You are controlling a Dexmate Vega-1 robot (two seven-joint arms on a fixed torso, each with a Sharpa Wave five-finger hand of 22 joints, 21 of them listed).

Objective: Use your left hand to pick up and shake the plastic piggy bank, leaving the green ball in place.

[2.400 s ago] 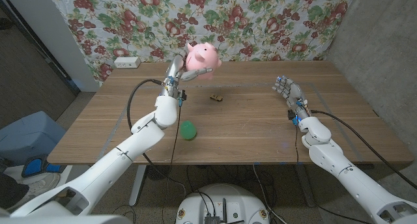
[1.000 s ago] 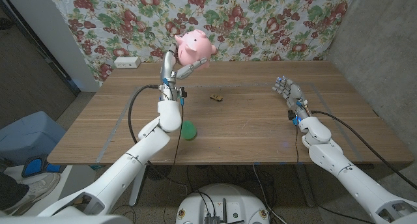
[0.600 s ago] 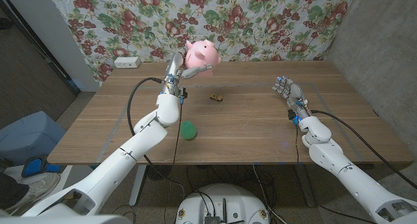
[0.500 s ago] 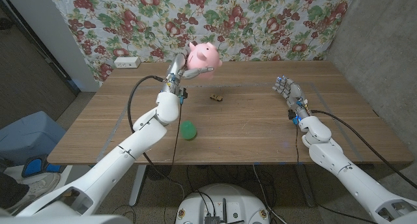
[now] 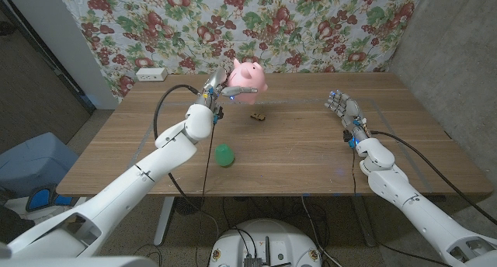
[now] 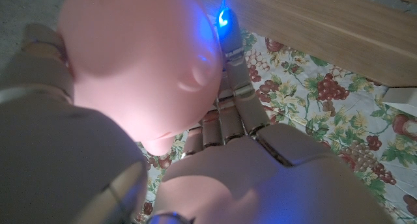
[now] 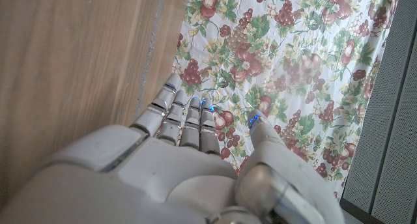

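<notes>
Nearest, the small green ball (image 5: 224, 155) sits on the wooden bench (image 5: 295, 154), apart from both arms, as the task wants it left alone. Farther back, the left robot hand (image 5: 225, 93) holds the pink rounded plastic piggy bank (image 5: 248, 81) aloft over the bench's far side, fingers (image 6: 236, 87) wrapped round its body, likely mid-shake. The right robot hand (image 5: 339, 105) waits idle, holding nothing, fingers loosely apart.

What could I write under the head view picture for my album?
Left hand lifts a pink piggy bank; green ball sits below.
</notes>
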